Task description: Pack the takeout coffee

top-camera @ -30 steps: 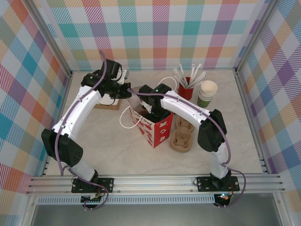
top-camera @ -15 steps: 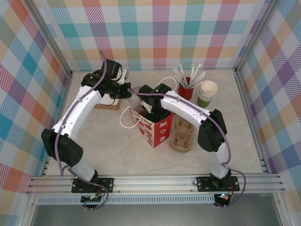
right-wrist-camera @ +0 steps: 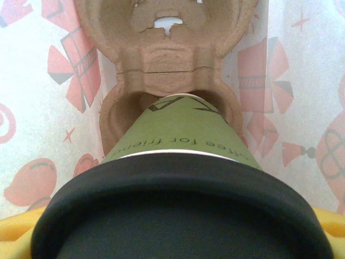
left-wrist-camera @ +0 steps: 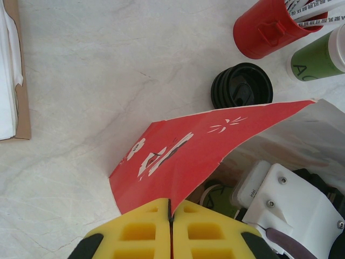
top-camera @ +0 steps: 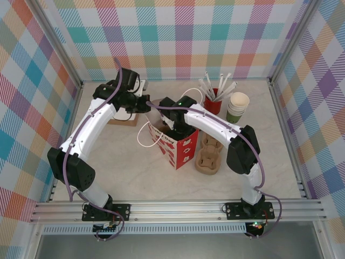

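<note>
The red paper bag [top-camera: 175, 144] stands open mid-table. My left gripper [left-wrist-camera: 171, 211] is shut on the bag's red rim [left-wrist-camera: 188, 156] and holds the mouth open; in the top view that gripper [top-camera: 146, 106] is at the bag's far left corner. My right gripper [top-camera: 173, 127] reaches down into the bag. It is shut on the takeout coffee [right-wrist-camera: 186, 132], a green cup with a black lid [right-wrist-camera: 178, 216]. The cup's base sits in a pocket of a brown cardboard carrier [right-wrist-camera: 161, 59] at the bag's bottom. Yellow fingertips [right-wrist-camera: 12, 231] show beside the lid.
A second cardboard carrier [top-camera: 207, 156] lies right of the bag. Behind it stand a red cup of straws [top-camera: 214, 97] and stacked lidless green cups [top-camera: 237, 107]. A stack of loose black lids [left-wrist-camera: 241, 86] sits behind the bag. Napkins [left-wrist-camera: 8, 81] lie at the far left.
</note>
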`<action>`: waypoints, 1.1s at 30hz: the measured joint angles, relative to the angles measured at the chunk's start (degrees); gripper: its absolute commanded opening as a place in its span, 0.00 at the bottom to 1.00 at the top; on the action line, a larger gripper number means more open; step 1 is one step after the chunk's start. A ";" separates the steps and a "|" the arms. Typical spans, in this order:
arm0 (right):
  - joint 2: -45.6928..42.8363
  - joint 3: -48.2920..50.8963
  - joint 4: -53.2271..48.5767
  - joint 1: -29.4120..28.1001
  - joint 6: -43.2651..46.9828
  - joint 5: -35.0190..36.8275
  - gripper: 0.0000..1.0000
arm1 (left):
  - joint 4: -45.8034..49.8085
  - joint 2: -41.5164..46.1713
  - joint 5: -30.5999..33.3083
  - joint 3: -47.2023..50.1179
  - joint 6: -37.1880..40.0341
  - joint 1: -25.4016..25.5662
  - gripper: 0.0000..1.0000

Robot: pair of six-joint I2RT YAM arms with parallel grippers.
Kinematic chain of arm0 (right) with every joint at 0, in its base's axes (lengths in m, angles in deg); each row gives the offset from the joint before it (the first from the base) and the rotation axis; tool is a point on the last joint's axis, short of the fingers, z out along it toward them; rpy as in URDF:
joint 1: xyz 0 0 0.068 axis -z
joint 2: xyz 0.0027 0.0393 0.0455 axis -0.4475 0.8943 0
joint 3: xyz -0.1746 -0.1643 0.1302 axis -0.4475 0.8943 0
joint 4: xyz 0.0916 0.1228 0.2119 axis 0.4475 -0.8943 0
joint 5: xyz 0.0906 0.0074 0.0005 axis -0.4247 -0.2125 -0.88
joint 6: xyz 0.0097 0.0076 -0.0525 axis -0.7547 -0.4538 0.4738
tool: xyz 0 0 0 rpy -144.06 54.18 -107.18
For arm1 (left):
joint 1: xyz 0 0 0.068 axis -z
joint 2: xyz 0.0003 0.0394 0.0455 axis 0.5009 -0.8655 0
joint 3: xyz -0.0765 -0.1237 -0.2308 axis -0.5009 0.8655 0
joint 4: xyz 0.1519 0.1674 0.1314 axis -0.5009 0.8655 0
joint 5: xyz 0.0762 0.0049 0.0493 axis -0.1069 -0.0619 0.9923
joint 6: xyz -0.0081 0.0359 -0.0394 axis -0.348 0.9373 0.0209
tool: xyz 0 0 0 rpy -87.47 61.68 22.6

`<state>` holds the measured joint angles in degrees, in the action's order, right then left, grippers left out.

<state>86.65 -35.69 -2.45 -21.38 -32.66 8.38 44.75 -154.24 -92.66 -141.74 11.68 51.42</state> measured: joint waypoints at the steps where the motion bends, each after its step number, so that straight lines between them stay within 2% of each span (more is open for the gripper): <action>1: -0.02 0.00 -0.02 0.00 0.00 0.00 0.79 | 0.00 0.00 0.00 0.00 0.00 0.00 0.06; 20: 0.00 -5.46 -4.07 0.00 -0.11 -2.05 0.79 | -0.02 0.00 -0.15 0.00 0.00 0.00 0.06; 33: 0.02 -5.60 -4.94 -0.02 -0.09 -4.00 0.79 | -0.02 0.00 -0.15 0.00 -0.02 0.00 0.06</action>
<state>86.67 -41.29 -7.39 -21.40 -32.75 4.38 44.72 -154.24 -92.82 -141.74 11.66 51.42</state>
